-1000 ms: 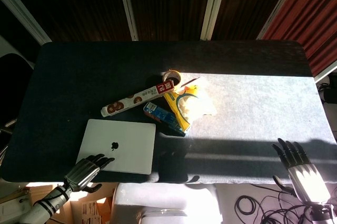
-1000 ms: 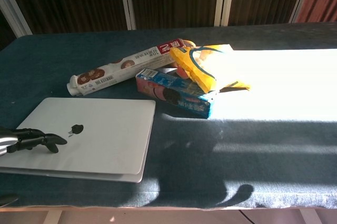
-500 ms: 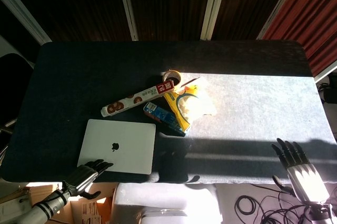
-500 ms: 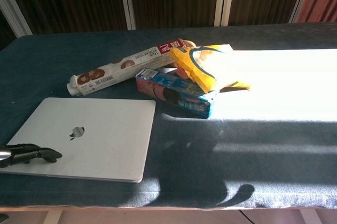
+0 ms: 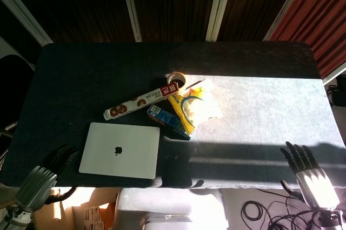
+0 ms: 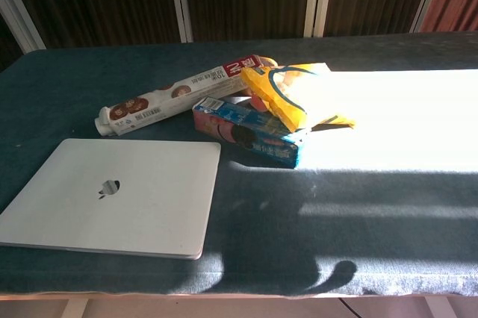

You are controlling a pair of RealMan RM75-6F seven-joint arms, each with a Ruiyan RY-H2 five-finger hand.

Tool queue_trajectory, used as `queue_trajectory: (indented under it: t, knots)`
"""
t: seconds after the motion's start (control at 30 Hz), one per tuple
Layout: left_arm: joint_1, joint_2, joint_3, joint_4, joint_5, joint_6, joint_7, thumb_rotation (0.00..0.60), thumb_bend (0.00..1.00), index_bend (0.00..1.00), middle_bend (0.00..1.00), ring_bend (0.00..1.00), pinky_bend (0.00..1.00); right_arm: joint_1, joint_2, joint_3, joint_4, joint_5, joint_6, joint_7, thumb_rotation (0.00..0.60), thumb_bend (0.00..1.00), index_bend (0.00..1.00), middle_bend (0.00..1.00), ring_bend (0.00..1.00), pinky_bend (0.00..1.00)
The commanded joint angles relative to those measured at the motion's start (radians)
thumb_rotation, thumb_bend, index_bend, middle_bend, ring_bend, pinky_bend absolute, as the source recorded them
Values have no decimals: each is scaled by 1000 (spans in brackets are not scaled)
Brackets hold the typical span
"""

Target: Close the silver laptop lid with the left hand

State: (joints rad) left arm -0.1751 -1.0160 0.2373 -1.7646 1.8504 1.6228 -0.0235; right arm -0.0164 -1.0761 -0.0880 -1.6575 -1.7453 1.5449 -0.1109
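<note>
The silver laptop [image 5: 120,149] [image 6: 112,195] lies flat on the dark table, lid down, its logo facing up, near the front left edge. My left hand [image 5: 46,171] hovers at the table's front left corner, left of the laptop and apart from it, fingers spread and empty. It does not show in the chest view. My right hand [image 5: 305,168] hangs off the front right edge with fingers apart, holding nothing.
Behind the laptop lie a long biscuit tube [image 5: 141,102] [image 6: 175,96], a blue snack box [image 5: 168,122] [image 6: 250,131], a yellow bag [image 5: 193,108] [image 6: 293,99] and a tape roll [image 5: 175,78]. Strong sunlight covers the right half of the table [image 5: 270,106].
My left hand has lifted off the laptop lid and drawn back left, past the table's front corner. The laptop lies fully flat. My right hand has stayed put.
</note>
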Motion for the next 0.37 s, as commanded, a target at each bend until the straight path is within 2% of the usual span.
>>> queue_trajectory:
  t: [0.03,0.13,0.2,0.37]
  knots:
    - [158,-63,43,134,16,89,-13,541,190,18,85,1,133,2,-4,1,-3,2,-7,-11,600,224,0,0,0,0]
    - [197,-137,11,207,-7,128,-24,569,171,18,74,0,131,2,-7,2,-6,5,-9,-20,600,224,0,0,0,0]
    - [193,-146,4,225,-9,109,-22,598,170,18,73,0,130,0,-7,1,-6,2,-6,-20,600,224,0,0,0,0]
    - [180,-151,-12,228,-19,69,-29,600,170,18,72,0,130,-5,-6,1,-1,1,5,-14,600,224,0,0,0,0]
